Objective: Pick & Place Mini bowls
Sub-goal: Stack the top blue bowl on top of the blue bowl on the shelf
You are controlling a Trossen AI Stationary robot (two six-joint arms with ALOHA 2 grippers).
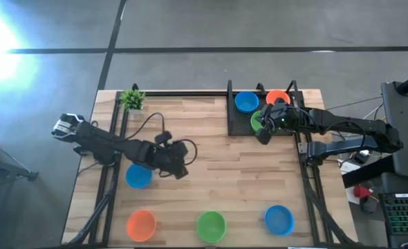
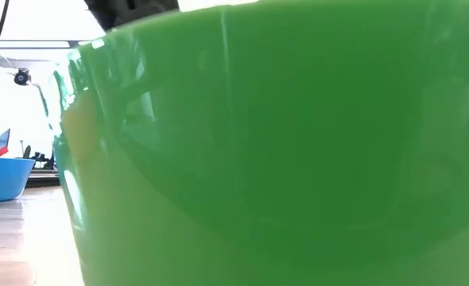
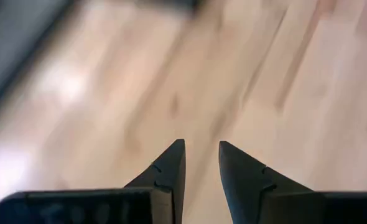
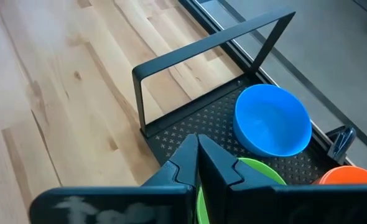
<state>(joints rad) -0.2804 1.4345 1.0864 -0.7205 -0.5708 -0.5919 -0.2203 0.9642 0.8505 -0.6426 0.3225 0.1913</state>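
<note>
- The right tool (image 1: 265, 131) hovers pinched fully together over the green bowl (image 1: 257, 122) in the black tray (image 1: 240, 128), seemingly on its rim; a shallow hold could slip.
- The left tool (image 1: 184, 166), parted and empty, hangs mid-counter (image 1: 218, 166) beside a blue bowl (image 1: 138, 176); it might nudge it.

three bowls (image 1: 246, 102) in tray (image 1: 235, 128)

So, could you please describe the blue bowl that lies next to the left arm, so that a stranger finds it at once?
Start at the wooden table and find the left arm on its left half. The blue bowl sits just beside the left end effector. The other blue bowls lie in the black tray and in the front row.
</note>
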